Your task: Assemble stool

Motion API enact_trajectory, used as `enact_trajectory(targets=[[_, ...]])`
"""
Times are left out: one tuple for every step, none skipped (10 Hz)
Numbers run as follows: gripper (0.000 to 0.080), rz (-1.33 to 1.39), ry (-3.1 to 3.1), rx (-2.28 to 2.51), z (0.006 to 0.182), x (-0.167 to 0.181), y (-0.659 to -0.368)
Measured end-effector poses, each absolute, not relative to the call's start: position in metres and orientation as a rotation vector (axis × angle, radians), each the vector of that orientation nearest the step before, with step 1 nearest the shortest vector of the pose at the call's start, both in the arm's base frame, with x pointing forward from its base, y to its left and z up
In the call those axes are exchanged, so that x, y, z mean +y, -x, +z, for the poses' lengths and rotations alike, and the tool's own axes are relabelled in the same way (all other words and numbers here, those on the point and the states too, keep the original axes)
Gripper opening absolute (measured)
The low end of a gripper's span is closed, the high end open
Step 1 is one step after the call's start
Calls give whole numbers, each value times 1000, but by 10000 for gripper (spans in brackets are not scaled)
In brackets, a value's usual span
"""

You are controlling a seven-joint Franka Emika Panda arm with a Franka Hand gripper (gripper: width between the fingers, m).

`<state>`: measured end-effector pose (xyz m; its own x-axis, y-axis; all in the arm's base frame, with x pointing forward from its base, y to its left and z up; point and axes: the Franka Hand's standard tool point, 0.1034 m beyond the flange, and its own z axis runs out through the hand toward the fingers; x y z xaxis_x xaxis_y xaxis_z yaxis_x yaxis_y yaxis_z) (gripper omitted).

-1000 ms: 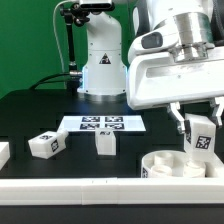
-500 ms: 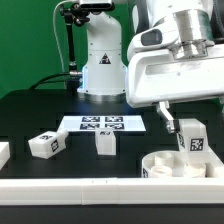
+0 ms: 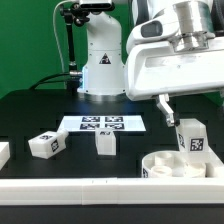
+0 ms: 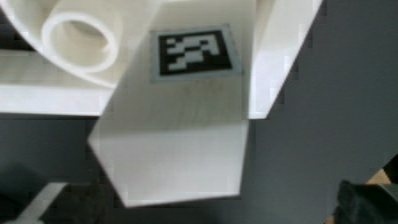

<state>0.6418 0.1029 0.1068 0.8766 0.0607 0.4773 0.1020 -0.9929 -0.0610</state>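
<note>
Stool seat (image 3: pixel 178 172), a round shallow white ring, sits on the black table (image 3: pixel 30 115) at the exterior view's right, just behind the long white rail (image 3: pixel 90 186) that runs along the front edge. One blocky white leg (image 3: pixel 192 138) stands upright in the seat, its black-and-white tag facing the camera. The end effector (image 3: pixel 190 106) hangs directly above this leg with its fingers spread apart and clamped on nothing. One finger (image 3: pixel 166 106) shows in the exterior view, slanting down from the large white hand body, off to the left of the leg's top and clear of it. In the wrist view the same leg (image 4: pixel 169 140) fills the middle of the picture, tag uppermost, with white rounded seat surfaces (image 4: pixel 71 45) behind it. Dark fingertips (image 4: pixel 39 202) appear at the two lower corners, each apart from the leg's sides. Two more legs lie loose well away from the seat. One tagged leg (image 3: pixel 45 144) rests tilted toward the exterior view's left, and another leg (image 3: pixel 104 143) lies on its side near the middle. That one is just in front of the marker board (image 3: pixel 102 124). A further white piece (image 3: pixel 3 152) is cut off at the left edge. The arm's white base (image 3: pixel 100 65) stands at the back.
</note>
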Motion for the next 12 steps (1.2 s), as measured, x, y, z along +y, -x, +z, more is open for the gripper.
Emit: enact_trajectory(targets=[[649,-749,2961,-132,107,103,-643],[649,-750,2967,-176,105,102,-643],[649,-753,2977,-250,101,98,-645],[649,-752,2975,-241,101,98,-645],[649,-744,2977,-244,100,99,-645],[649,-699,2984,-248,98,100,-643],[649,-692,2986,-252,97,99,-643],[649,-585,3004,-260,90,97,-639],[649,-437,3018,-268,89,98,-637],[649,-350,3022,-273,91,99,-639],[649,-257,3025,-276,90,99,-636],[649,-130,3024,-279,91,100,-632]])
